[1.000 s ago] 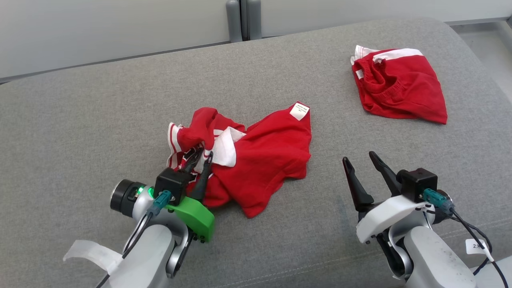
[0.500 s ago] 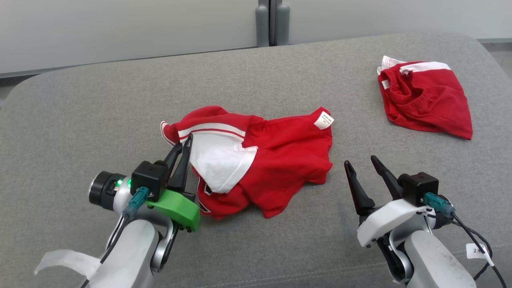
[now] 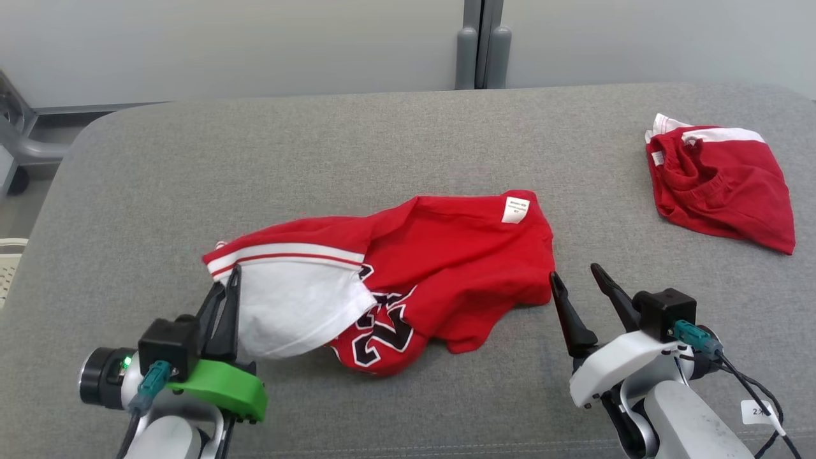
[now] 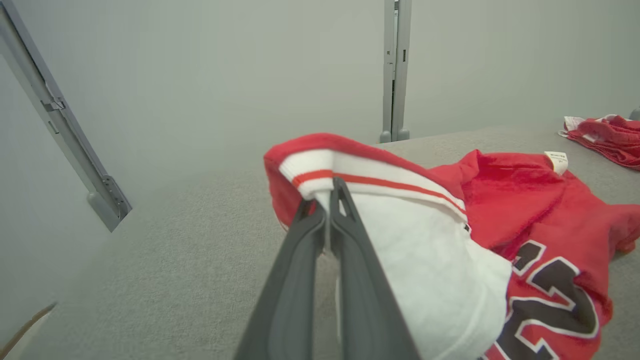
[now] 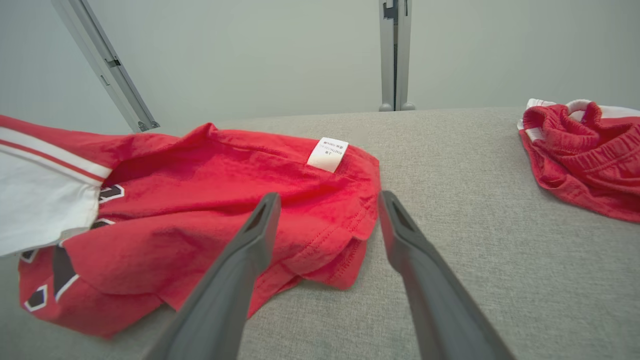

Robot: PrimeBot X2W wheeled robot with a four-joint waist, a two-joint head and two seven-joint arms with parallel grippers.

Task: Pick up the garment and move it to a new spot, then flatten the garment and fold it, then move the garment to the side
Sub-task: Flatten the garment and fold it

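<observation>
On grey cushion (image 3: pixel 382 140) | left tool (image 3: pixel 229 278) clamped on striped edge of red jersey (image 3: pixel 446 255) | right tool (image 3: pixel 574 271) wide, beside its hem

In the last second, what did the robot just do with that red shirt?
The left claw shut on the shirt's white-trimmed edge and drew it out to the robot's left, so the crumpled heap spread and its number now shows. The right claw stayed open beside it, and the shorts lie where they were.
</observation>
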